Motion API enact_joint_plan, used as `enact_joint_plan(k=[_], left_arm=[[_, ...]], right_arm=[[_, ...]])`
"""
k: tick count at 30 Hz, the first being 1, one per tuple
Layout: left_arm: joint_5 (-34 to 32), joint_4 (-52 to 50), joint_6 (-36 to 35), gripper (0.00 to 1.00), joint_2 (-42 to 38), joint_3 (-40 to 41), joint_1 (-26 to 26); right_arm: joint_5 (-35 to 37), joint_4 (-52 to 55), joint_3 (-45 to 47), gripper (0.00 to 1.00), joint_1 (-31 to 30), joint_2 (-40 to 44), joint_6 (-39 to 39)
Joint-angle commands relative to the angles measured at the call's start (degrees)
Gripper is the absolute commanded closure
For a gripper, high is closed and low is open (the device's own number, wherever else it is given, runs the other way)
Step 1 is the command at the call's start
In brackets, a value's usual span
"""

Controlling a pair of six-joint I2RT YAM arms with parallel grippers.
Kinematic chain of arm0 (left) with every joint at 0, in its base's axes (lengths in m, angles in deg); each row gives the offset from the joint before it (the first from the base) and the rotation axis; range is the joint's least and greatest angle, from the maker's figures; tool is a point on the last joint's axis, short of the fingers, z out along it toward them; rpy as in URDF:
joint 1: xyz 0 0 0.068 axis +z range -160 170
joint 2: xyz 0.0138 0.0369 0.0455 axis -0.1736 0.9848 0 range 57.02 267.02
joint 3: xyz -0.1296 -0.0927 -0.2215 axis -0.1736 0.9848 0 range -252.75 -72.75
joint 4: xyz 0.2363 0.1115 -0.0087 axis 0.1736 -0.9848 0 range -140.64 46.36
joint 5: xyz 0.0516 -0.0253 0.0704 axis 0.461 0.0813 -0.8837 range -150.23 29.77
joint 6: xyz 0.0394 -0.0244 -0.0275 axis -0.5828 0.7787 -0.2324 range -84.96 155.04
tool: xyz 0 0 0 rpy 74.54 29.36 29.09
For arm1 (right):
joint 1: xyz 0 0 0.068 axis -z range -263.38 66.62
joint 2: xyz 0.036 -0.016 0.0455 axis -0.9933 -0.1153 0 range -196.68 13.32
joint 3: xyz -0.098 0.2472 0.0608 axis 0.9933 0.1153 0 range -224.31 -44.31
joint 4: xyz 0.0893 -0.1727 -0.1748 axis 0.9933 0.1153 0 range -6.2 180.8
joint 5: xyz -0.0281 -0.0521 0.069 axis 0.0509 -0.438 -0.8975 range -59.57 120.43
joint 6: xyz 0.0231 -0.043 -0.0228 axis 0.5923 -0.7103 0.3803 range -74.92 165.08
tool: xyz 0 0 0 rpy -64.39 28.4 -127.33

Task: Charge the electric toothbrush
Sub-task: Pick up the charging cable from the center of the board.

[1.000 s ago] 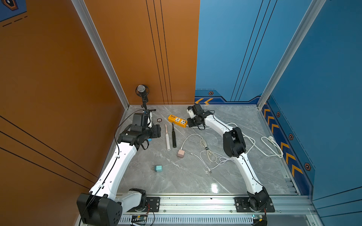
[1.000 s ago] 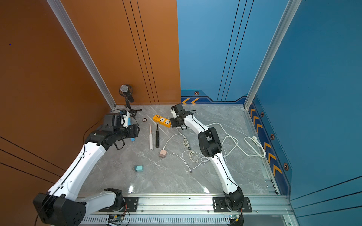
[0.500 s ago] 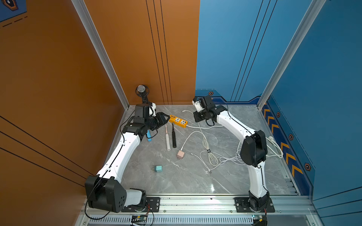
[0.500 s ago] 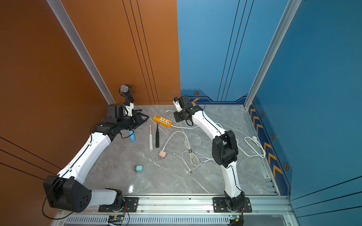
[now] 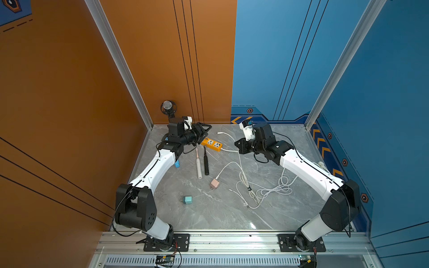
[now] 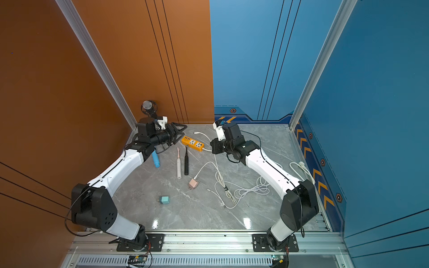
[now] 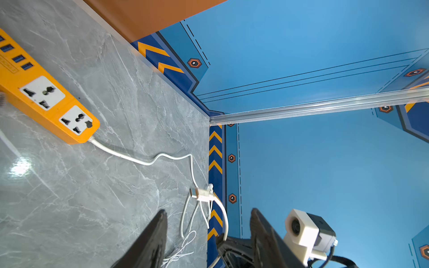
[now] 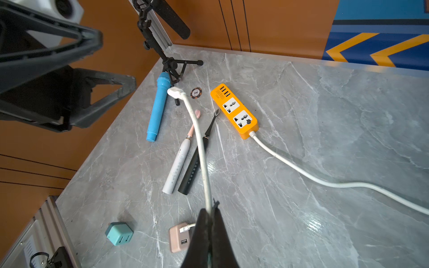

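White pink-headed electric toothbrush (image 8: 176,167): lies flat on grey marble surface (image 8: 325,116), beside black electric toothbrush (image 8: 192,167). Right claw (image 8: 210,214) pinches white charging cable (image 8: 200,139), plug aloft, probably for handover. Left claw (image 7: 208,211) spread, empty.

Cable tangle (image 5: 248,188) amid open tabletop (image 5: 232,215)

right gripper (image 8: 210,211) pinching white cable (image 8: 200,143), white toothbrush (image 8: 176,167), black toothbrush (image 8: 193,166), orange power strip (image 8: 234,111)
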Motion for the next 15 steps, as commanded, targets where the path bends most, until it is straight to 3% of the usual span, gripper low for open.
enact_joint_plan(k=[1,10,15], left_arm=[[1.2,3.6,4.9,0.44,2.0,-1.5,-1.3],[1.8,10.2,10.3,0.78,3.9,-1.0,-2.4],[1.1,10.2,10.7,0.81,3.3,-0.4,-1.9]], right_arm=[[0.1,-3.7,1.2,1.00,-1.3,1.7,1.9],[0.9,-3.5,0.9,1.00,-2.7,1.7,1.3],[0.6,-3.2,1.4,1.00,-2.9,1.7,0.9]])
